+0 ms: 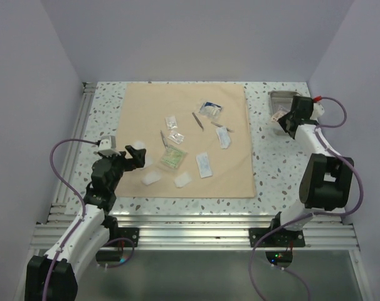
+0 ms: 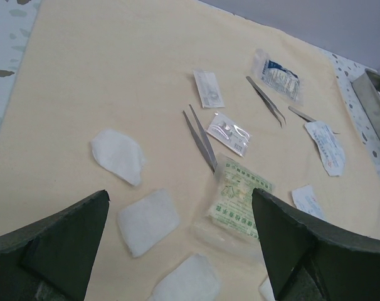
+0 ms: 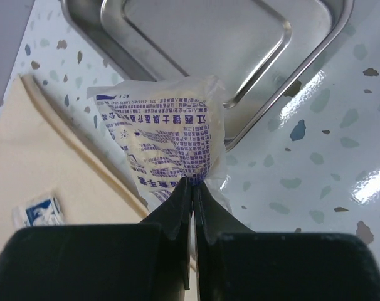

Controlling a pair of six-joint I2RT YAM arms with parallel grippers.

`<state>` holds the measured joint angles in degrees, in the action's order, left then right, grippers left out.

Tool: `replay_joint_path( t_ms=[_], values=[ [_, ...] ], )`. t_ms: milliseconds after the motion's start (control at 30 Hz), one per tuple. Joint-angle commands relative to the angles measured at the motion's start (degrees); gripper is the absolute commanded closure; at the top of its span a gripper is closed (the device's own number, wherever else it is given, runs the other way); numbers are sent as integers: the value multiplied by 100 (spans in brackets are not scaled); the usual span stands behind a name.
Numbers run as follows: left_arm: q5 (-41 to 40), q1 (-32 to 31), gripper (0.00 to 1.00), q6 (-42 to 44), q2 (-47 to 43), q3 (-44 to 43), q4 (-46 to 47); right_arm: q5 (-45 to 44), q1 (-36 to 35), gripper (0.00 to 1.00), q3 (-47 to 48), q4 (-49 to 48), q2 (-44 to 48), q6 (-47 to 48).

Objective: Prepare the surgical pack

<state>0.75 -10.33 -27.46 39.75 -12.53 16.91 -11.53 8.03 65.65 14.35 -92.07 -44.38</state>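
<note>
Right wrist: my right gripper (image 3: 193, 185) pinched a printed sachet (image 3: 165, 135) at the steel tray (image 3: 196, 37) edge.
Left gripper (image 2: 179, 204): gaped wide, empty.
Advice: I wanted the sachet centred over the tray before release.

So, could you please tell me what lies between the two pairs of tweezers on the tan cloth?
A small clear sachet lies flat between the nearer tweezers and the farther tweezers, on the cloth; the left wrist view shows it best.

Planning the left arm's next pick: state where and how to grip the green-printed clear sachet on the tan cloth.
Probably pinch the green-printed clear sachet at its near edge, coming straight down with the open left tool. It lies flat on the tan cloth, and thin steel tweezers have their joined end at its far corner.
</note>
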Motion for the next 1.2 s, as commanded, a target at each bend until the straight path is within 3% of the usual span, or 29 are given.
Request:
replay_joint_path(
  t_ms=[0,267,567,633,667,700,733,833,933,967,1067,1133,1167],
  values=[
    [144,-48,1,-40,-2,14,366,-806,-12,100,316,-608,-345,-1326],
    [118,-75,1,-14,24,5,357,-1475,-12,100,826,-889,-1137,-2925],
    [-14,-127,1,101,218,-30,348,-1720,-3,100,1986,-925,-2578,-3656],
    [-31,-136,1,101,226,-21,366,-1861,-4,78,2083,-925,-2736,-3823],
    [-23,-136,1,110,226,-21,383,-1888,-12,61,2049,-1169,-2824,-3919],
    [-23,-136,1,110,235,-12,401,-1836,5,54,2031,-1380,-2868,-3851],
    [-23,-145,1,110,244,-12,410,-1792,14,39,2074,-1417,-2895,-3798],
    [-23,-154,1,118,244,-3,436,-1748,5,25,2216,-1251,-2729,-3299],
    [-14,-171,1,118,227,-3,463,-1651,-100,26,1716,-1373,-2027,-2876],
    [-5,-189,1,118,226,-3,463,-1625,-187,31,1549,-1408,-1860,-2300],
    [-14,-224,1,110,200,-12,454,-1257,-354,34,1443,-1023,-1332,-1184],
    [-23,-242,1,110,209,-12,454,-704,-399,37,1390,-812,-1043,-610],
    [-23,-250,1,101,218,-30,454,203,-460,37,1215,-950,-963,115]
  ],
)
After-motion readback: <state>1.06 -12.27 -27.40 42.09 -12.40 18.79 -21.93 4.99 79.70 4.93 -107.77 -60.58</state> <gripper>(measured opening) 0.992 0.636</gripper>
